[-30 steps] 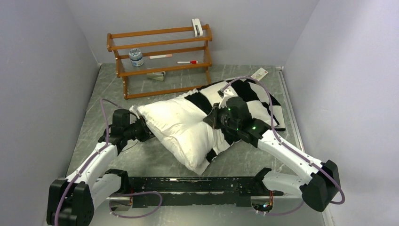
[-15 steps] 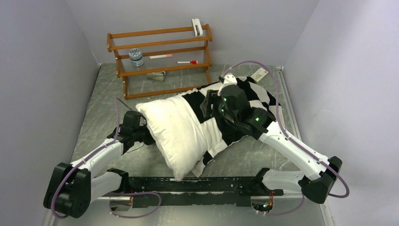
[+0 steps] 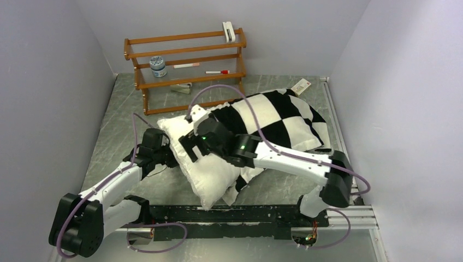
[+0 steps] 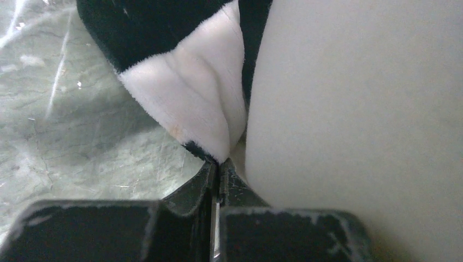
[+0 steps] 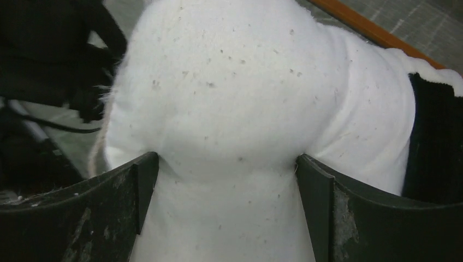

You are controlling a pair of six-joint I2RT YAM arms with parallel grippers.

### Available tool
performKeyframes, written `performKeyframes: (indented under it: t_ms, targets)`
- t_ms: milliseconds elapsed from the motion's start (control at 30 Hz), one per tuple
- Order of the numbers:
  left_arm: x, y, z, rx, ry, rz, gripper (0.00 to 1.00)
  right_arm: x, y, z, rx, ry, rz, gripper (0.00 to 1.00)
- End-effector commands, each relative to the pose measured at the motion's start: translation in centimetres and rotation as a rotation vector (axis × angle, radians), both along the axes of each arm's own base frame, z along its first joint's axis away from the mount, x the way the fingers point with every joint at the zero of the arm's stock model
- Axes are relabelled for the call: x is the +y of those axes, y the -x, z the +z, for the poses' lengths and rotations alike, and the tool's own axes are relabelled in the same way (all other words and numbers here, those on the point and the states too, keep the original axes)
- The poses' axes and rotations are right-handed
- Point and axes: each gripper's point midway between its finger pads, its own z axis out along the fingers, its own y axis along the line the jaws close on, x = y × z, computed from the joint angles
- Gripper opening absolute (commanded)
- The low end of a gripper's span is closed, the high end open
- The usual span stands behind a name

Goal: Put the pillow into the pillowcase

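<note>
Pillow (image 3: 207, 172) sits mid-table, its near-left end bare and its far-right end inside the pillowcase (image 3: 273, 117), which spreads toward the far right corner of the table (image 3: 164, 185). Case mouth runs across the pillow just right of the right gripper (image 5: 224, 161). Right arm reaches across from the right side and sits on top of the bare white end. Its jaws are spread wide, yet both fingers (image 5: 144, 180) press into the cushion with a fat bulge of it squeezed between them (wrist view shows this clearly). Left gripper (image 4: 218, 169) is at the pillow's left edge, low on the table, jaws pressed together and pinching a fold of the black-and-white plush, with the white cushion touching just right of it. Wooden rack (image 3: 185, 52) stands at the far left, right beside both.
</note>
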Motion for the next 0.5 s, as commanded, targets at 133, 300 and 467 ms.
performKeyframes:
  t_ms: [133, 300, 467]
  targets:
    - [-0.6, -0.9, 2.2, -0.064, 0.030, 0.009, 0.05, -2.1, -5.2, -4.6, -0.149, 0.222, -0.175, 0.65]
    - [-0.5, -0.5, 1.2, -0.036, 0.020, 0.009, 0.05, -5.0, -5.7, -0.9, -0.153, 0.015, -0.173, 0.00]
    - [1.1, -1.6, 2.8, -0.078, -0.080, 0.057, 0.32, -8.8, -5.6, 2.8, -0.065, -0.321, -0.123, 0.00]
